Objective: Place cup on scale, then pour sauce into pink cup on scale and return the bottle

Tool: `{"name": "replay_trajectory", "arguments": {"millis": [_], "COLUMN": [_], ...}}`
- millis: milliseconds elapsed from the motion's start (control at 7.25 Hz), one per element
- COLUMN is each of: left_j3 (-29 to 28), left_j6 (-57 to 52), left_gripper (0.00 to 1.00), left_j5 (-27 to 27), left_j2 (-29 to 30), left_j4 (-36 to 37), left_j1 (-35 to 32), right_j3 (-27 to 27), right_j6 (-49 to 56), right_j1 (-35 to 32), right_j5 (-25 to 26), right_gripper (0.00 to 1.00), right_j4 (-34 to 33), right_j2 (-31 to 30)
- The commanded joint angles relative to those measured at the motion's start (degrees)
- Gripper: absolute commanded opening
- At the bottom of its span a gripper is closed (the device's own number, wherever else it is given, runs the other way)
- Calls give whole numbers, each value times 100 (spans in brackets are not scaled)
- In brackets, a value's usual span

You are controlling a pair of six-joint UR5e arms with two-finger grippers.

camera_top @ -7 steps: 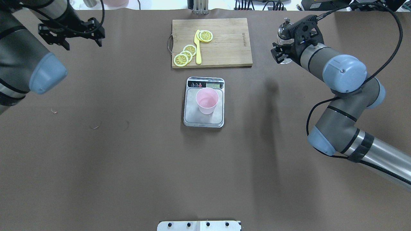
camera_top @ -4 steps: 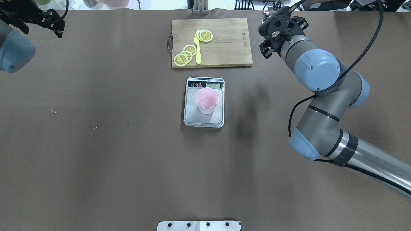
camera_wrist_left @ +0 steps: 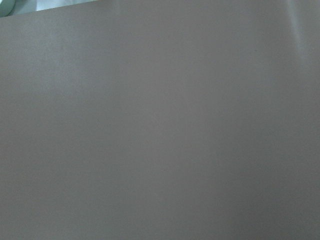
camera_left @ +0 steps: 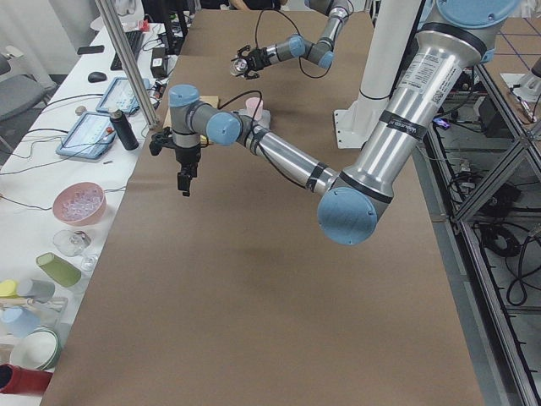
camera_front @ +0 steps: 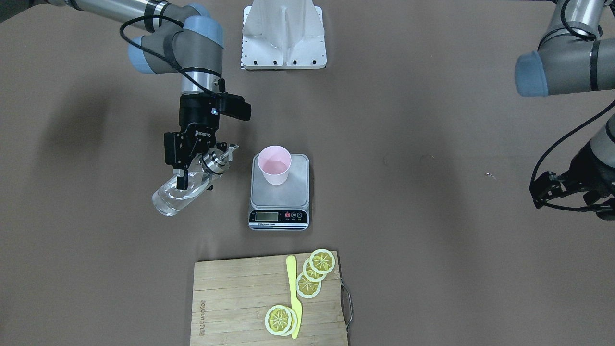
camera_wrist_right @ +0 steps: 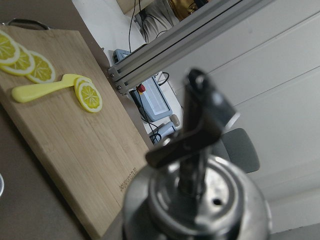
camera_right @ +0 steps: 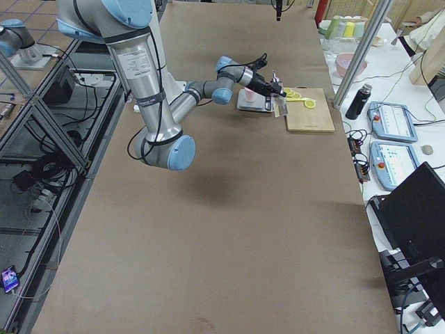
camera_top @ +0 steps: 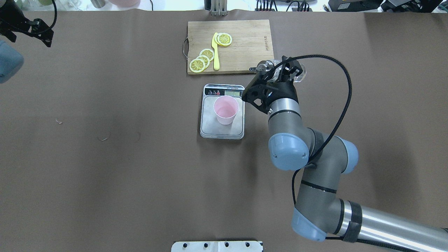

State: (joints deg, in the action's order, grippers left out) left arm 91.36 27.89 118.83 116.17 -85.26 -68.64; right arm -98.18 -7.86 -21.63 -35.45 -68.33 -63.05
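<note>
**Brown worktop, bottle tipped beside the cup, spout short of the rim**

Brown worktop (camera_front: 432, 96) fills most of the front and top views; cables and shelving sit behind its far edge.

- Right hand (camera_front: 191, 179): fingers clamped across the middle of the bottle (camera_front: 174, 197). The bottle is tilted well off upright. Its metal cap (camera_front: 212, 163) and spout (camera_front: 231, 151) stick out on the hand's inner side, and the glass base sticks out on the outer side.
- Cup (camera_front: 274, 166): just beside the right hand on that inner side, in line with the spout. The front-facing view shows a gap between spout tip and cup rim, so the spout is near the rim but not over it.
- The cup stands upright on the scale (camera_front: 299, 188), on the half of the platform away from the display strip. The scale is likewise just inboard of the right hand.
- Cutting board (camera_front: 230, 298): past the right hand, on the side away from the robot and close to the bottle. It carries lemon slices (camera_front: 322, 261) and a yellow knife (camera_front: 292, 288). The right wrist view shows the cap and spout up close, blurred, with the board behind them.
- Left hand (camera_top: 34, 29): at the far corner of the worktop on the robot's left, holding nothing. Cup, scale and bottle are all well apart from it, off to its right. Its fingers are apart. The left wrist view shows mostly brown worktop surface, with its edge at the top left.
</note>
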Motion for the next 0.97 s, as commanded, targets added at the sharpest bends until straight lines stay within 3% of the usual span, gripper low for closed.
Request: {"name": "replay_trajectory", "arguments": {"millis": [0, 414, 828], "left_j3": [-110, -101, -119], "left_j6": [-3, -3, -12], "left_gripper": [99, 99, 99], "left_j5": [9, 9, 9], "left_j2": [-15, -6, -15], "left_j4": [-70, -78, -78], "left_j1": [-9, -9, -9], "right_j3": [9, 263, 527], "right_j6": [521, 1655, 1762], "right_j1": [352, 413, 431], "right_j5": [968, 1873, 2006], "right_gripper": [0, 0, 0], "right_j4": [-321, -330, -348], "right_j2": [-110, -208, -51]}}
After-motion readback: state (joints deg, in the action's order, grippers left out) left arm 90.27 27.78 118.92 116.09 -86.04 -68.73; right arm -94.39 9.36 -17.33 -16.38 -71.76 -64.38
